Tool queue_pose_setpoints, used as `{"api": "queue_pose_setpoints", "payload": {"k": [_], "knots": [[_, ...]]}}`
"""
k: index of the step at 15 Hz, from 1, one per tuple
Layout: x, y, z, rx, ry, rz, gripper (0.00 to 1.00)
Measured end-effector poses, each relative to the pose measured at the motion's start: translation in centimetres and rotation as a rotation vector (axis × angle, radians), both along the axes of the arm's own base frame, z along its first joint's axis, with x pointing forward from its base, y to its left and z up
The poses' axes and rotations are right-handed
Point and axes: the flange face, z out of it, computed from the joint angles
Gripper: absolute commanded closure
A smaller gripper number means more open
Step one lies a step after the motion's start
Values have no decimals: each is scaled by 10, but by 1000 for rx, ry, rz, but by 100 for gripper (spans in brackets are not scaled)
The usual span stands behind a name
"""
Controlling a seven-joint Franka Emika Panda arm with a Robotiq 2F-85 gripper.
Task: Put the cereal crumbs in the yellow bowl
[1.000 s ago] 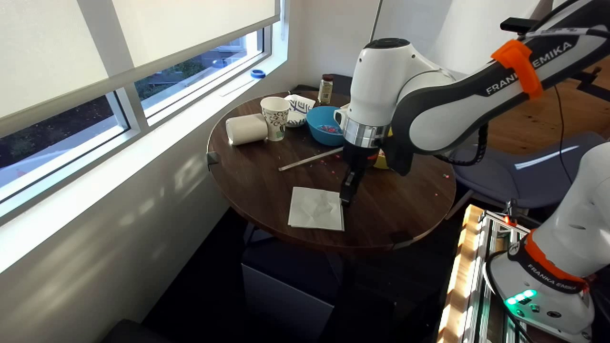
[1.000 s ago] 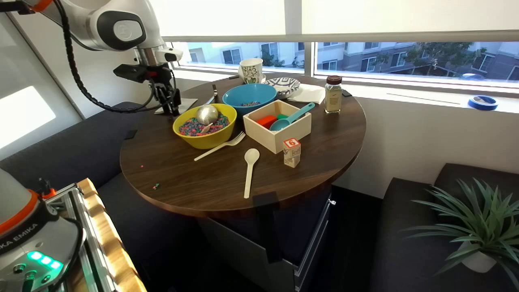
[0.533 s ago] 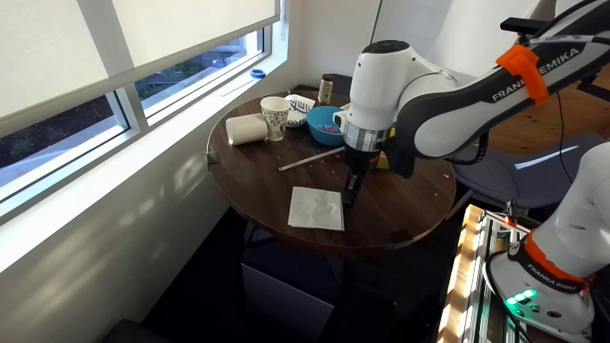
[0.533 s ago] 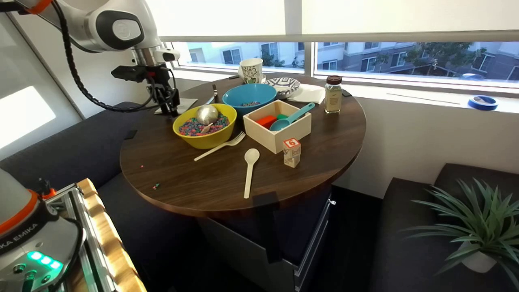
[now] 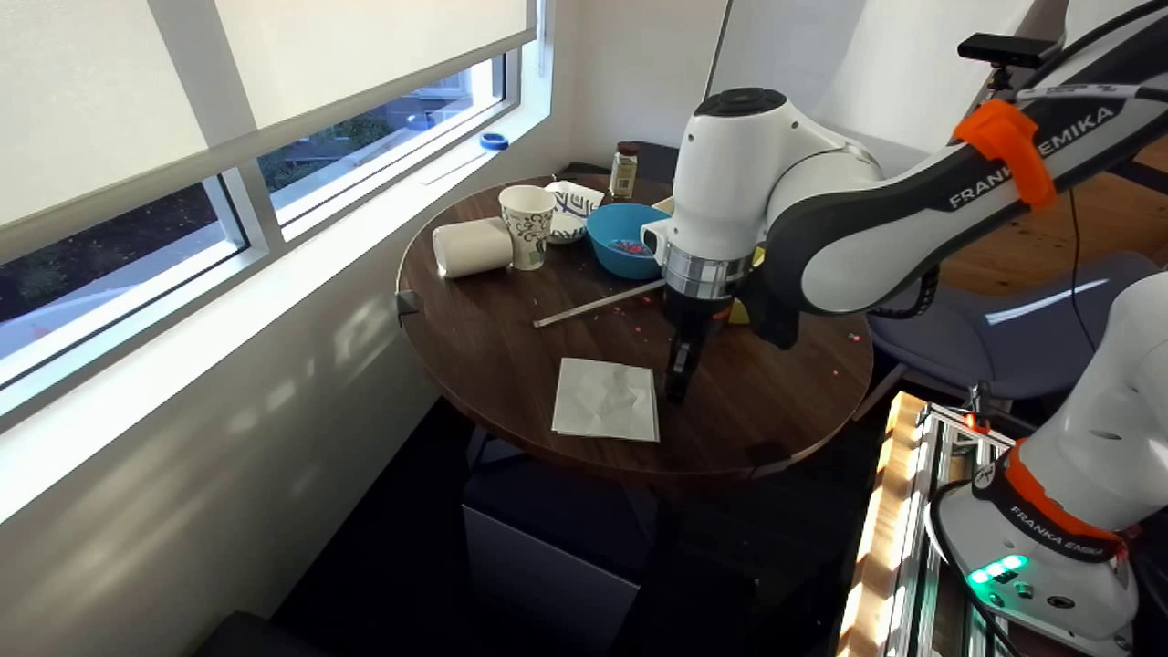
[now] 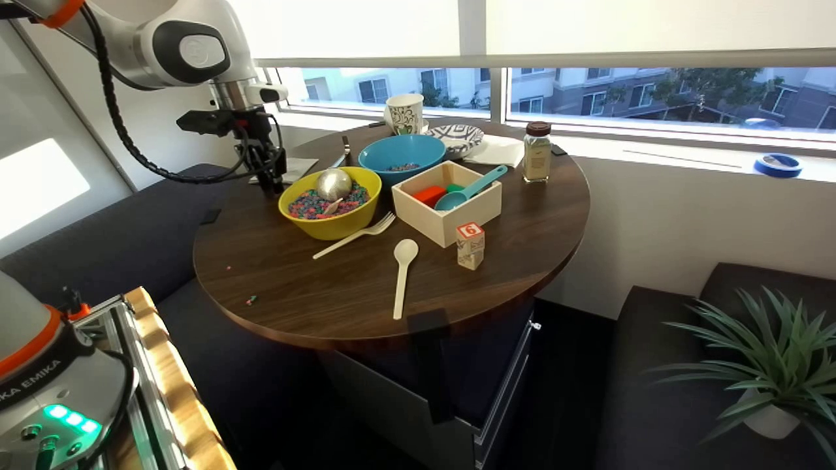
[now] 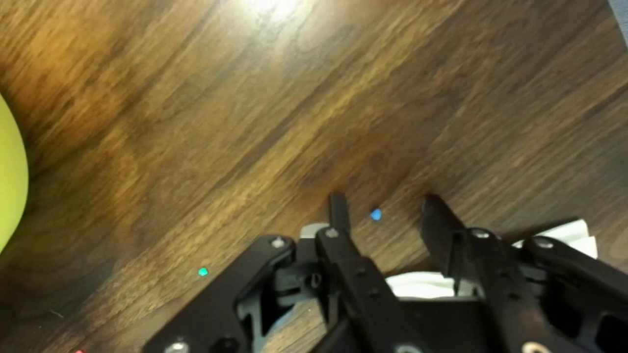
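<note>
Blue cereal crumb [image 7: 376, 214] is lying on the counter [image 7: 196, 122] between your parted, empty fingers [image 7: 338, 213], nearer the nine-o'clock one in wrist view; yellow bowl [image 7: 11, 181] is sitting farther out at nine.

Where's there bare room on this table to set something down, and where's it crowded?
One bare patch lies between the spoon, the fork and a few stray crumbs; another is bordered by the wooden box, the blocks, the jar and the edge of the table. It's crowded where the yellow bowl, blue bowl and wooden box stand close together.
</note>
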Motion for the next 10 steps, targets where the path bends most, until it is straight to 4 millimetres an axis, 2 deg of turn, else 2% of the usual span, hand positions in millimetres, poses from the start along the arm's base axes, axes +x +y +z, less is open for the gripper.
{"api": "queue_pose_setpoints", "payload": {"k": [2, 3, 4, 8, 10], "knots": [[0, 1, 1, -3, -3, -1, 89], [0, 1, 1, -4, -4, -1, 93], [-1, 2, 1, -5, -4, 0, 95], [-1, 2, 1, -12, -5, 5, 90], [-1, 2, 1, -18, -7, 9, 91]]}}
